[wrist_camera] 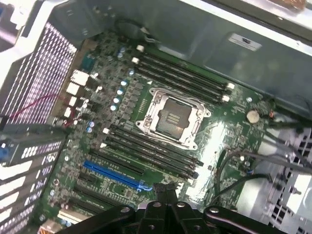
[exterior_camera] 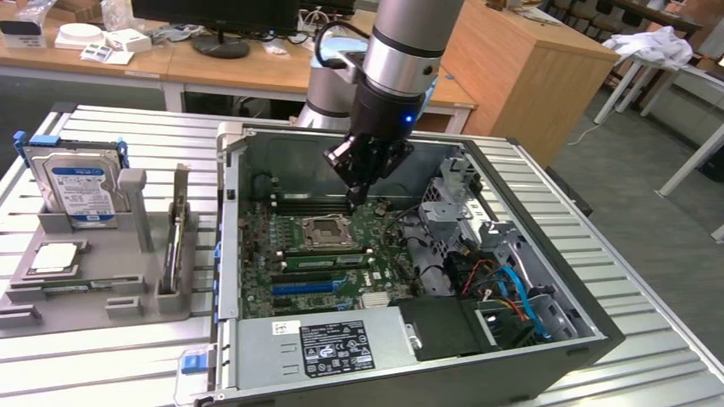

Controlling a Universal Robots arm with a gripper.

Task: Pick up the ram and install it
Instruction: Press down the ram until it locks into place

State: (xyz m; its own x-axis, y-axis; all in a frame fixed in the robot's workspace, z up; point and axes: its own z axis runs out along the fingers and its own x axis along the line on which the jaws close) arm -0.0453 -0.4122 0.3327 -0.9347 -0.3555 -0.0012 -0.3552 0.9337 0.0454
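My gripper [exterior_camera: 358, 201] hangs inside the open computer case [exterior_camera: 232, 254], just above the motherboard [exterior_camera: 391, 222] beside the empty CPU socket [exterior_camera: 329, 231]. Its fingers are shut together with nothing between them. In the wrist view the shut gripper [wrist_camera: 166, 190] points down over the board near the blue slot [wrist_camera: 114, 176], with black memory slots [wrist_camera: 151, 151] on either side of the CPU socket [wrist_camera: 173, 117]. A slim long stick that looks like the ram [exterior_camera: 178, 229] stands on edge in the grey holder [exterior_camera: 97, 292], at the exterior view's left, well apart from the gripper.
A silver-and-blue hard drive [exterior_camera: 77, 186] stands upright in the same holder, beside a small square chip [exterior_camera: 53, 259]. The power supply [exterior_camera: 328, 348] sits at the near end of the case. Cables and a drive cage [exterior_camera: 498, 280] fill the case's side at the exterior view's right.
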